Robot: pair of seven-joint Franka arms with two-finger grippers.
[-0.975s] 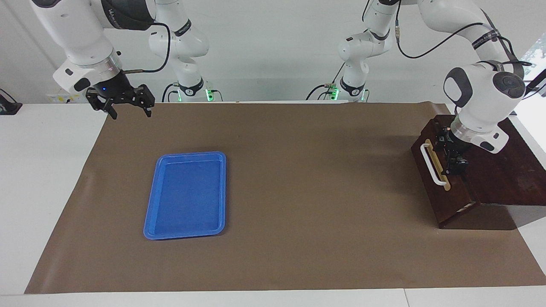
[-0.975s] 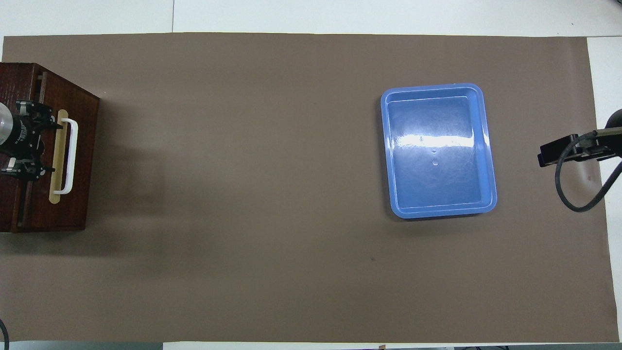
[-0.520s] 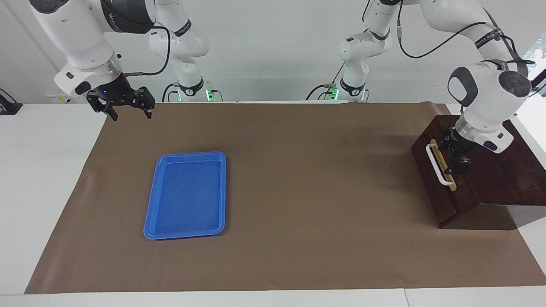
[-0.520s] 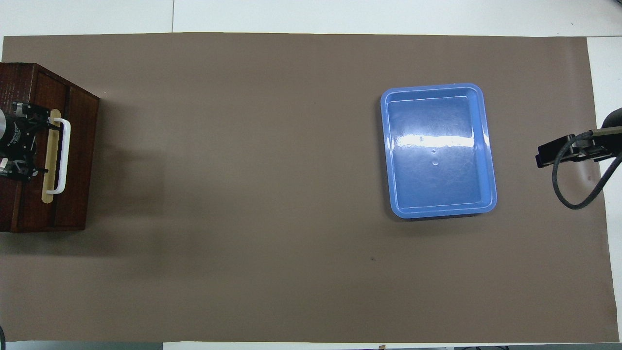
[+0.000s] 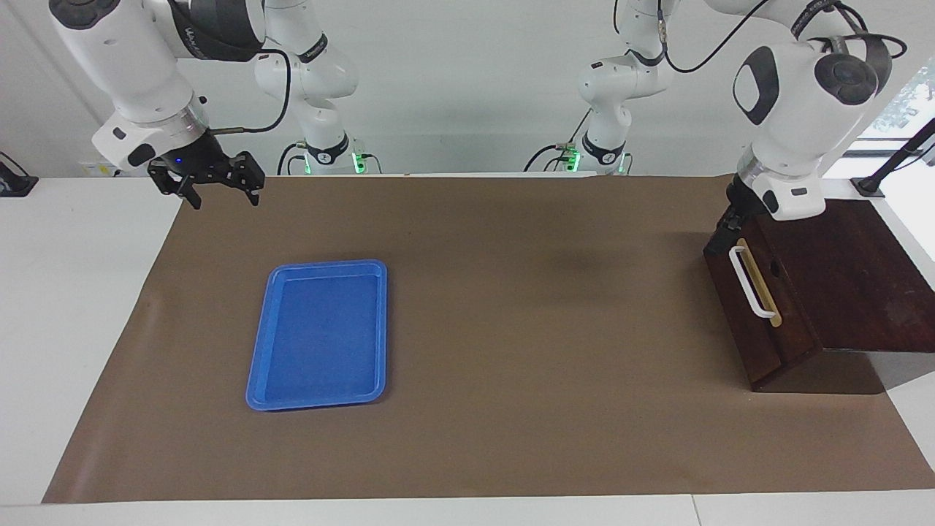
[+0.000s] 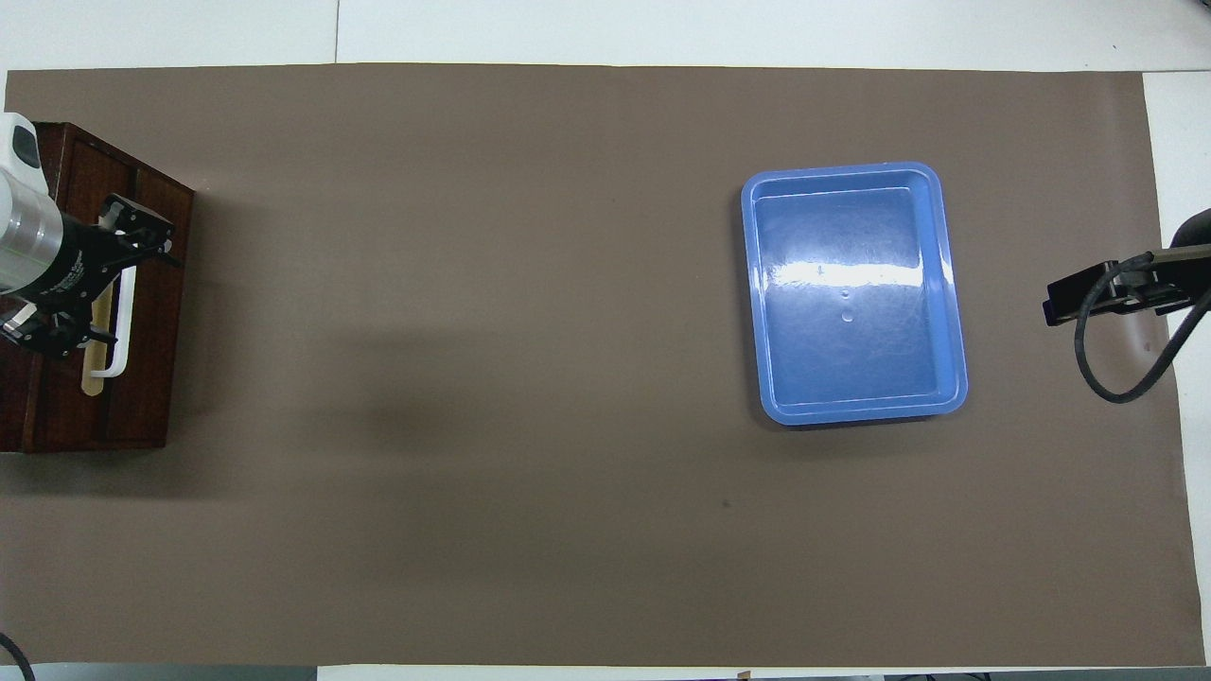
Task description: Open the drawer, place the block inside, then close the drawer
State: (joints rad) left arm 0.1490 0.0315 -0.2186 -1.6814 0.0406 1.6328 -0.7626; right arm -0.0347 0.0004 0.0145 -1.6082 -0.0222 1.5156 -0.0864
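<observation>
At the left arm's end of the bench (image 5: 511,329), looks finished: drawer (image 5: 738,321) shut flush, block unseen, presumably inside; left tool (image 6: 109,284) spread open over the handle (image 5: 752,285); right tool (image 5: 215,186) waiting, open.

White table (image 5: 88,307), most of its top covered by a brown mat (image 5: 511,307) (image 6: 473,378); mat edges parallel to the table edges; bare white margin visible at both ends; plain white wall (image 5: 453,80) along the robots' side; bright window (image 5: 902,102) at the left arm's end; even, diffuse lighting with soft shadows on the mat.
</observation>
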